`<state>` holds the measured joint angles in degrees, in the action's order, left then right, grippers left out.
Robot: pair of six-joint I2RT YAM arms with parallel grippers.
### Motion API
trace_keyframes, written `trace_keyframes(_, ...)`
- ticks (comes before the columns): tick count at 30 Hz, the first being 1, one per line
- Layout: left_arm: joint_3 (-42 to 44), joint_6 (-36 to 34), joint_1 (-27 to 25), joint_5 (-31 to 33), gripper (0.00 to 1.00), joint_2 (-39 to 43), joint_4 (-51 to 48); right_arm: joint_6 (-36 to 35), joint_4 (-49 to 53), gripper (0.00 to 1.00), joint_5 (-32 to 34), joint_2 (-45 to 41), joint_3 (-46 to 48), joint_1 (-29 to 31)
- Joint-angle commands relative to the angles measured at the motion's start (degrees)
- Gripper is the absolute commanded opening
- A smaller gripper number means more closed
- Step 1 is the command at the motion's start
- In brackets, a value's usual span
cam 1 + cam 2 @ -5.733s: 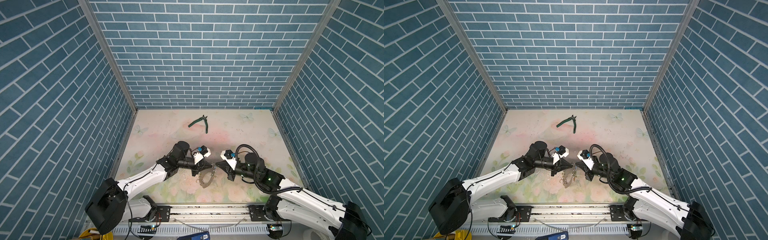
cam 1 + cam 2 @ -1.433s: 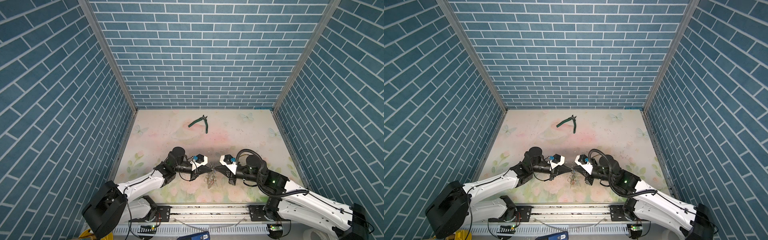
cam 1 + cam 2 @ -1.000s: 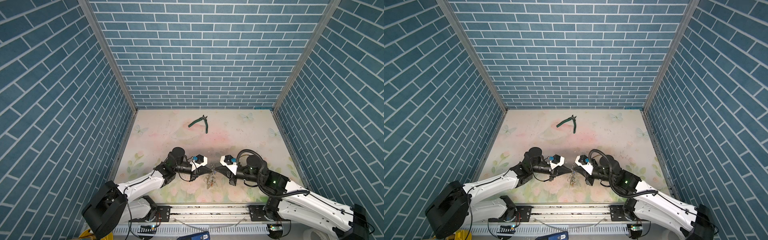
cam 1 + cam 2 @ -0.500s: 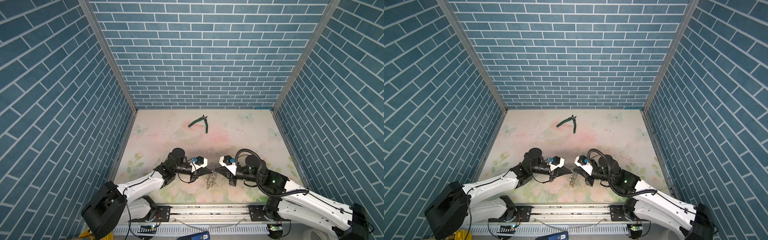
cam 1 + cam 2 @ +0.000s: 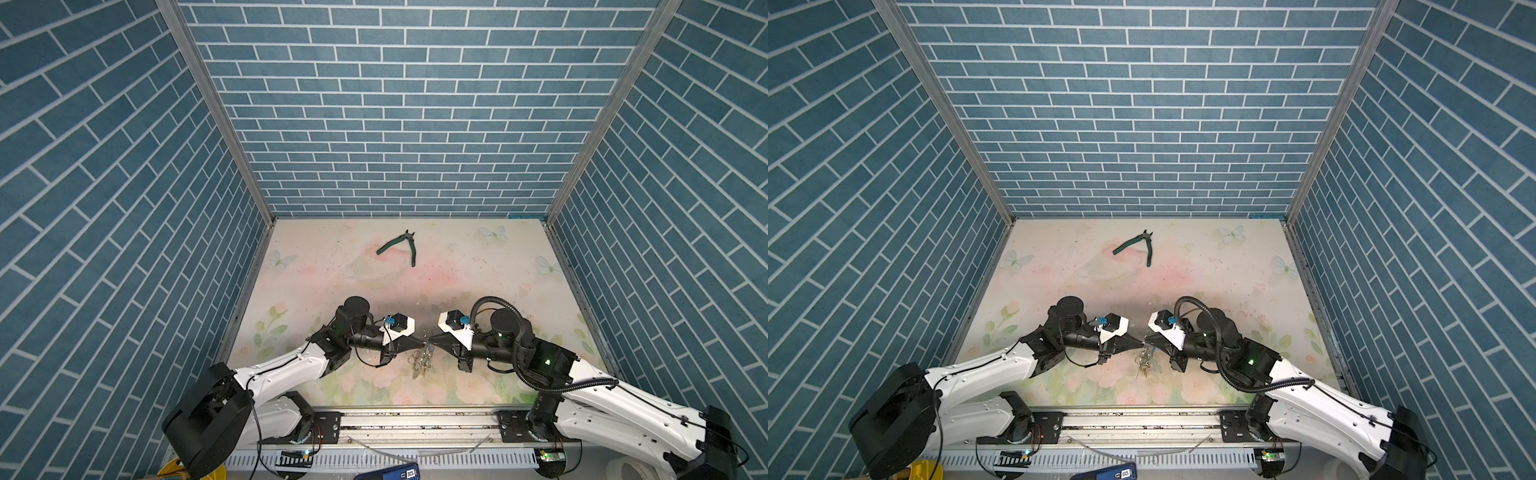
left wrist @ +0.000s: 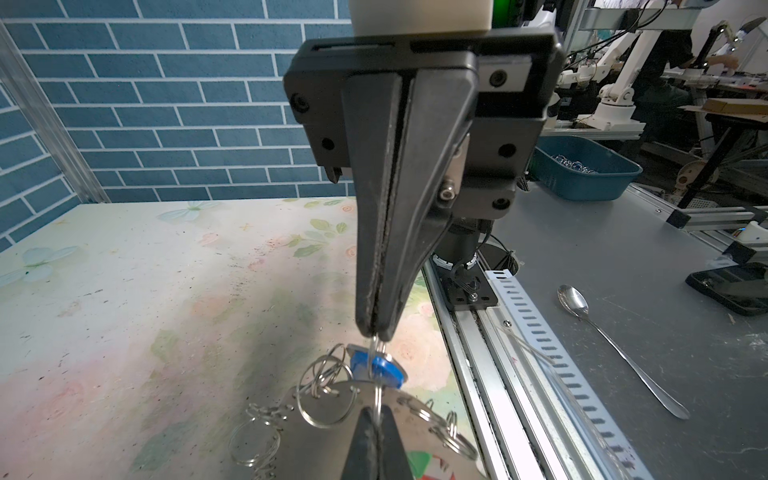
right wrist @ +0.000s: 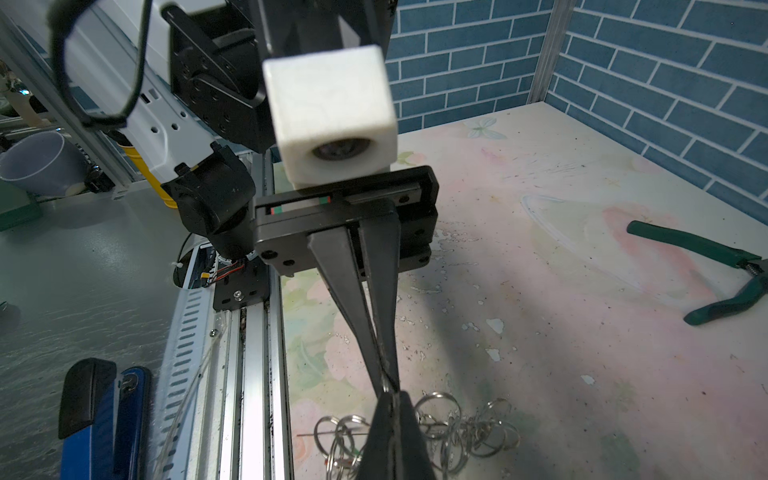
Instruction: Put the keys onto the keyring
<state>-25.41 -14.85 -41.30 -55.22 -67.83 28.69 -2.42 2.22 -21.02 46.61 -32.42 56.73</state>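
Low over the mat's front middle, my left gripper (image 5: 422,343) and right gripper (image 5: 430,343) meet tip to tip. Both are shut on the same thin silvery ring (image 6: 377,386). In the left wrist view that ring runs from my left gripper (image 6: 375,410) to the right gripper (image 6: 376,332), across the blue tag of the keys (image 6: 384,370). The keyring (image 6: 320,440), a flat grey hoop edged with small rings, hangs just below; in both top views it dangles under the tips (image 5: 1144,361). The key's metal blade is hidden.
Green-handled pliers (image 5: 401,246) lie open far back on the floral mat (image 5: 478,282). Green and red tags (image 6: 419,461) hang on the hoop. The metal rail (image 5: 415,419) runs along the front edge. A blue tub (image 6: 582,166) and a spoon (image 6: 615,345) sit outside.
Since several seconds ago both grippers have come nearer the front edge with the keyring between them. Over the last second they have barely shifted and both have stayed shut.
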Motion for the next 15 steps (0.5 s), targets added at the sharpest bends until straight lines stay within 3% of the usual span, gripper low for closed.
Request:
trace_keyframes(1, 0.76, 0.09, -0.27, -0.15, 0.00, 0.25, 0.33, -1.89, 0.84, 0.00, -2.09, -0.61, -2.68, 0.32)
trace_keyframes(15, 0.41, 0.08, -0.28, -0.15, 0.00, -0.29, -0.02, -1.81, 1.66, 0.00, -2.45, -0.86, -3.14, 0.32)
